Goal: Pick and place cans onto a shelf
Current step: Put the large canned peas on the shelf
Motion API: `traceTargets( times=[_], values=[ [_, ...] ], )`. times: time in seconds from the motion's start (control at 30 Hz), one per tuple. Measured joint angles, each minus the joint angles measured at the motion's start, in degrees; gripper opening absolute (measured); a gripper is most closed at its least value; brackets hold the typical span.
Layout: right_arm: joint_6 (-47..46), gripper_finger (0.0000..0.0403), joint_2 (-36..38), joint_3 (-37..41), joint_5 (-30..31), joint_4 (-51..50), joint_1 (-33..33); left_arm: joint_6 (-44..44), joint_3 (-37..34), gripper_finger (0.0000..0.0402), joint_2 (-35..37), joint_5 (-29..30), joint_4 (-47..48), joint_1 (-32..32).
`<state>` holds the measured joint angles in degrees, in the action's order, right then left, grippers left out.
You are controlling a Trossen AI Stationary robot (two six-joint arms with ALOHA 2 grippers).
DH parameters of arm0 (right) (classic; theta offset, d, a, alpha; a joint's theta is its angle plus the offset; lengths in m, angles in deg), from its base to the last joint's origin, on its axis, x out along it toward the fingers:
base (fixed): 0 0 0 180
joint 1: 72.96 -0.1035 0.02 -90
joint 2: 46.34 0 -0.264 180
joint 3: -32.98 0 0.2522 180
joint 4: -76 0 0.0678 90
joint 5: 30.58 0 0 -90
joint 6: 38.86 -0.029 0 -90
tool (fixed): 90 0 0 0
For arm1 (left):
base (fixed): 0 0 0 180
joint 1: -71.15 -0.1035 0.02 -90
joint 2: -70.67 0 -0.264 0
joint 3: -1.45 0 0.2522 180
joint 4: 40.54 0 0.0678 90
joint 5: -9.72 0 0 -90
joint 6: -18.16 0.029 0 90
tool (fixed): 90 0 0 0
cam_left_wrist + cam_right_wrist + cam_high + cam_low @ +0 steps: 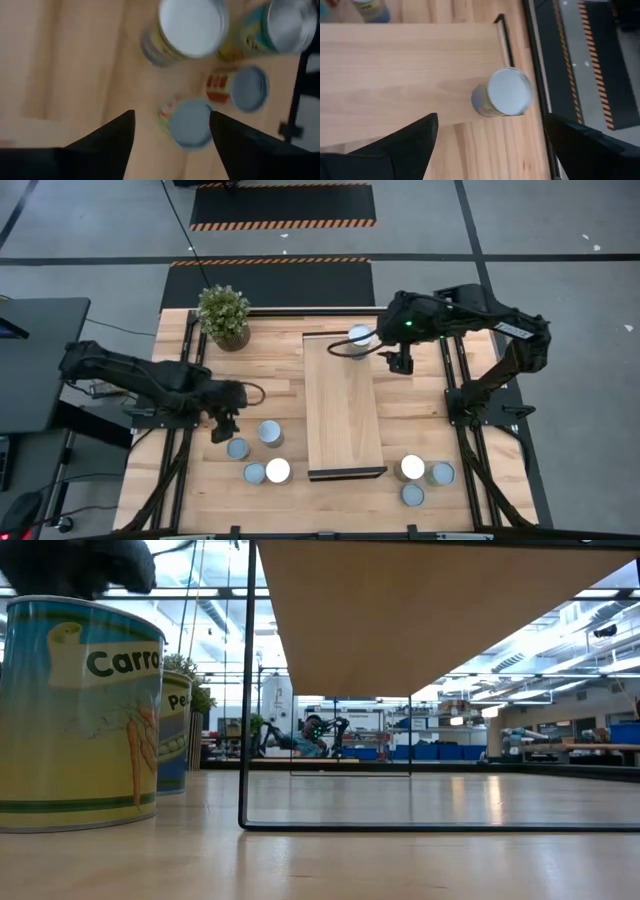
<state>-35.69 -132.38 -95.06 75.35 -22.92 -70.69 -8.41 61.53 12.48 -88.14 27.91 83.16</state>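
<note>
The shelf (345, 410) is a long pale board on a thin dark frame in the middle of the table. One can (360, 337) stands upright on its far end, near the corner (505, 93). My right gripper (400, 361) hangs open just right of this can, touching nothing (491, 117). Several cans (238, 448) stand on the table left of the shelf, (270, 432), (278, 470). My left gripper (222, 425) is open above them, with one can (192, 123) showing ahead between its fingers. Three more cans (409, 468) stand right of the shelf.
A potted green plant (223, 315) stands at the table's far left. The low view shows a carrot-labelled can (80, 710) close by, a second can (175, 730) behind it, and the shelf's underside (430, 610) on its thin frame leg (245, 690).
</note>
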Motion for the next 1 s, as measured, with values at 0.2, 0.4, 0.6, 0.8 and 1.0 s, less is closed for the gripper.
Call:
traceTargets(
  times=[0.2, 0.4, 0.6, 0.8, 1.0],
  values=[
    [-1.99, 0.037, 1.27, 0.0, 0.74, -0.3, -0.49, 2.1, -0.02, 0.0345, -6.91, -5.56, -2.68, 1.85],
    [-1.69, 0.037, 1.27, 0.0, 0.74, -0.69, -1.14, -1.93, -0.04, 0.0391, -10.93, -2.87, -7.25, 2.08],
    [-1.59, 0.037, 1.27, 0.0, 0.75, -0.68, -1.13, -4.46, -0.04, 0.0383, -12.93, 4.43, -13.76, 4.5],
    [-1.47, 0.037, 1.27, 0.0, 0.76, -0.67, -1.11, -3.81, -0.06, 0.0383, -13.18, 13.13, -16.38, 8.6],
    [-1.49, 0.037, 1.27, 0.0, 0.74, -0.63, -1.11, -4.5, -0.04, 0.0383, -14.34, 16.7, -19.03, 10.66]
  ],
)
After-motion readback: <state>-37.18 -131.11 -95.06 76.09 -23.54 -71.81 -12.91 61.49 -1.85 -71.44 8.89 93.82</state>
